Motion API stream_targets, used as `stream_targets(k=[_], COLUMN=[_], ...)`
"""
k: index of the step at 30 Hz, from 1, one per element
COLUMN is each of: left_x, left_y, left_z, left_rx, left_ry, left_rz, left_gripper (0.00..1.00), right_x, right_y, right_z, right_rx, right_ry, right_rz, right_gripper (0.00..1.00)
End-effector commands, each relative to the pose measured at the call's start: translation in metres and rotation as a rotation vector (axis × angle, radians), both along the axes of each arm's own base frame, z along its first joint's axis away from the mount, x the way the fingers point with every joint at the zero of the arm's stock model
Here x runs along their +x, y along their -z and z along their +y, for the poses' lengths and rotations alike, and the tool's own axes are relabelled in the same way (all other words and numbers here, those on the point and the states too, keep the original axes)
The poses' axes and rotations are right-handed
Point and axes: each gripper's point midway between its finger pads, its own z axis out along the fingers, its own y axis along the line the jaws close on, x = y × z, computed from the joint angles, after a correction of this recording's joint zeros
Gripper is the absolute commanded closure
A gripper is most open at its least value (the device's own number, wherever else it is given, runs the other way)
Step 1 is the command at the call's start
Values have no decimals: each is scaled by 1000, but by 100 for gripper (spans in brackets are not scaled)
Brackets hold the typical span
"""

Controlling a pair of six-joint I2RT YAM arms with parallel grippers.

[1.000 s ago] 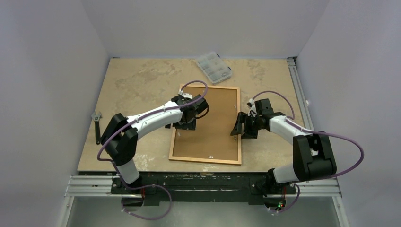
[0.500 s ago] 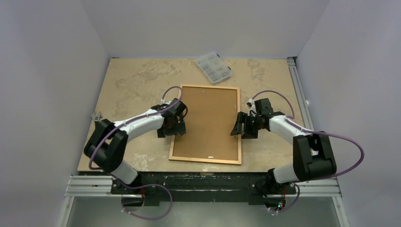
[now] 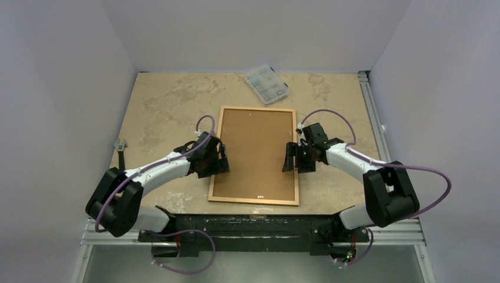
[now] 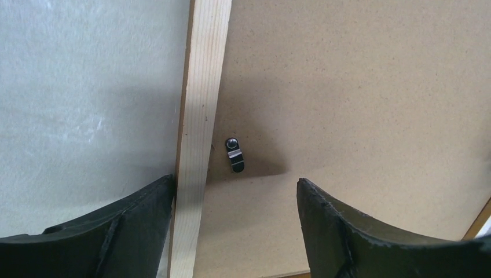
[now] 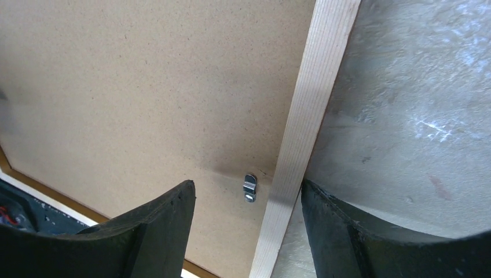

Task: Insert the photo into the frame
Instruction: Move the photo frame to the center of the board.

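Top view: showing frame (image 3: pixel 257 108) lying back-up at centre of worktop (image 3: pixel 171 106) near edge, board (image 3: pixel 255 153) filling it, box (image 3: pixel 267 83) at far edge. Showing left gripper (image 3: pixel 219 165) at left rail (image 3: pixel 212 188), right gripper (image 3: pixel 290 159) at right rail (image 3: pixel 298 188).

Left wrist: straddling left rail (image 4: pixel 200 116) with fingers (image 4: pixel 133 226) spread, released, grasping nothing; hovering over left clip (image 4: pixel 235 156).

Right wrist: straddling right rail (image 5: pixel 315 104) and right clip (image 5: pixel 249 186), fingers (image 5: pixel 150 231) likewise spread, released, grasping nothing.

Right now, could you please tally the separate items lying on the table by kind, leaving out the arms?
Wooden frame: 1
Clear compartment box: 1
Small tool at the left edge: 1
Total: 3
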Motion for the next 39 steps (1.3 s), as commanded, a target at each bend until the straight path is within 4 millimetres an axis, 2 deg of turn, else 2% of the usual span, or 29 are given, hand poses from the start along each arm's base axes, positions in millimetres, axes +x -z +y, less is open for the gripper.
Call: stream_targets(k=[1, 5, 12, 16, 23, 28, 33, 39], left_x=[-32, -46, -65, -58, -33, -31, -39, -46], left_y=[-1, -8, 4, -4, -46, -56, -65, -65], left_z=[-10, -8, 10, 23, 16, 26, 39, 50], left_rx=[-88, -80, -21, 56, 45, 56, 52, 39], left_ry=[25, 22, -17, -44, -46, -124, -156, -179], left_rz=[79, 73, 115, 95, 25, 30, -21, -66], left_gripper=[26, 27, 25, 20, 17, 16, 16, 16], right_x=[-20, -32, -38, -40, -49, -55, -49, -26], right_y=[3, 5, 4, 0, -4, -4, -4, -8], right_z=[17, 29, 33, 30, 29, 26, 19, 6], right_rx=[5, -8, -52, -77, -86, -112, -202, -335], right_ry=[-38, -66, -80, -83, -100, -101, -96, -64], right_rz=[44, 54, 40, 25, 22, 13, -31, -95], right_gripper=[35, 35, 34, 33, 33, 33, 33, 34])
